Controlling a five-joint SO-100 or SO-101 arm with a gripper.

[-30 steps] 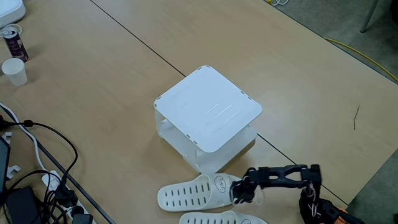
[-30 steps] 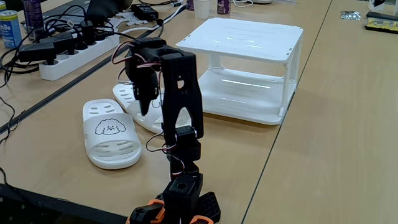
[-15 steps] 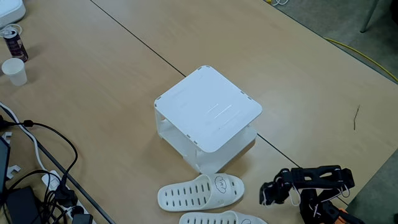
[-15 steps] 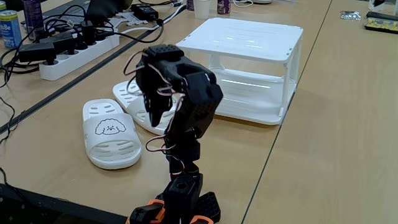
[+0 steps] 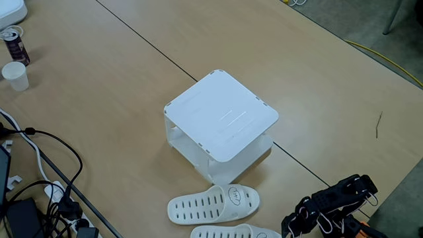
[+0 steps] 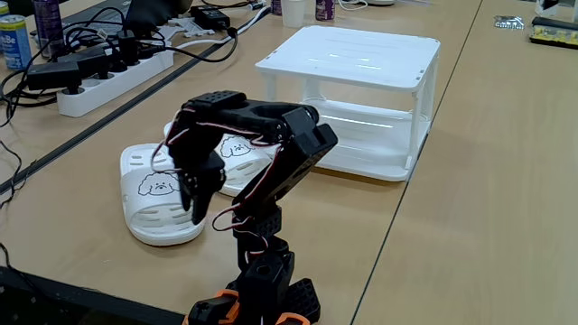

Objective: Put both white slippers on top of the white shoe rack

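Gripper: I see my gripper folded low in front of the arm's base, fingertips pointing down at the table. In a fixed view from the side the dark fingers overlap, so I cannot tell whether they are parted or closed; nothing seems to be in them. In a fixed view from above it sits at the bottom edge, dark and small.

Near slipper: one of the white slippers lies flat on the table just behind and left of my gripper in the side view, its black cartoon-face mark on the strap facing me. I cannot tell whether the fingertips touch it.

Far slipper: the second slipper lies beyond the gripper, toward the rack, partly hidden by the arm; a face mark shows on it too. From above, one slipper lies left of the gripper, its slotted holes in rows, and the other is cut by the bottom edge.

Rack: the white shoe rack stands well beyond the gripper, up and right in the side view, its top bare. From above it is up and left of the gripper.

Writing: no lettering readable on the slippers or rack. A can and a cup stand far left, label illegible.
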